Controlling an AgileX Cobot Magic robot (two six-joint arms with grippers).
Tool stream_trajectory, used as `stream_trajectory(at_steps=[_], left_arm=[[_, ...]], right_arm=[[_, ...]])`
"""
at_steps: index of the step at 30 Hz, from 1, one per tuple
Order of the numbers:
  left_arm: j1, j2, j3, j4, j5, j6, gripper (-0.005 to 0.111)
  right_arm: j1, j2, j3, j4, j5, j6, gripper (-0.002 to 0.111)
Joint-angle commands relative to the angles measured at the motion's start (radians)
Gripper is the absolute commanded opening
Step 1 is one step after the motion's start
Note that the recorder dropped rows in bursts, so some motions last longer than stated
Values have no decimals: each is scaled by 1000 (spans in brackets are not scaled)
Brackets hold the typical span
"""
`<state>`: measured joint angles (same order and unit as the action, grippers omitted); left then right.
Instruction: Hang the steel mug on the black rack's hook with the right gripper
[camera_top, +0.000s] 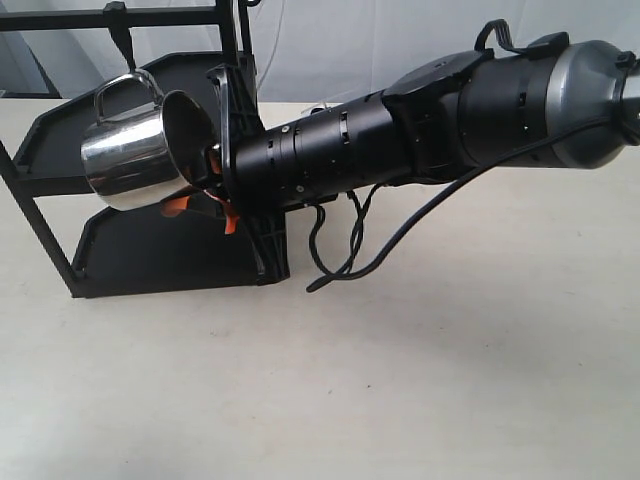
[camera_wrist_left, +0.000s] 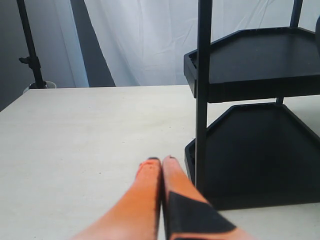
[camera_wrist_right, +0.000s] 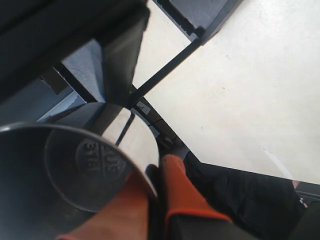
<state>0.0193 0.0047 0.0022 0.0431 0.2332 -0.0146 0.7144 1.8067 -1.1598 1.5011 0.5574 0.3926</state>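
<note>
The mug (camera_top: 135, 150) is in the air, in front of the rack (camera_top: 120, 250), at about the level of the upper tray. It lies on its side: the long axis runs left to right, the open mouth faces right toward the arm, and the handle (camera_top: 125, 90) points up. The right gripper (camera_top: 205, 195) comes in from the right and grips the mug at the rim, one orange finger (camera_wrist_right: 182, 192) outside the wall and the other inside, as the right wrist view shows.

The hook (camera_top: 118, 35) hangs from the top crossbar, above the mug and with its end at the handle. So I judge that the next move must be to open the right gripper and let go of the mug.

The left gripper (camera_wrist_left: 161, 162) has its fingers pressed together with nothing between them. It rests well above the table (camera_wrist_left: 75, 140), just beside the rack's post, and takes no part.
</note>
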Motion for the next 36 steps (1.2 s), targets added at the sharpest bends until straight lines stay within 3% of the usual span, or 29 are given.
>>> stream_trajectory(at_steps=[1,31,33,36], left_arm=[[-1,-5,-2,-1,-2,-2,2],[-1,-5,-2,-1,-2,-2,2],[-1,-5,-2,-1,-2,-2,2],[-1,-5,-2,-1,-2,-2,2]], right_arm=[[-6,1,7,-42,-31,1,-1],[-6,1,7,-55,-40,-1,-1],[-6,1,7,-55,-40,-1,4],[-6,1,7,-37,-40,-1,22]])
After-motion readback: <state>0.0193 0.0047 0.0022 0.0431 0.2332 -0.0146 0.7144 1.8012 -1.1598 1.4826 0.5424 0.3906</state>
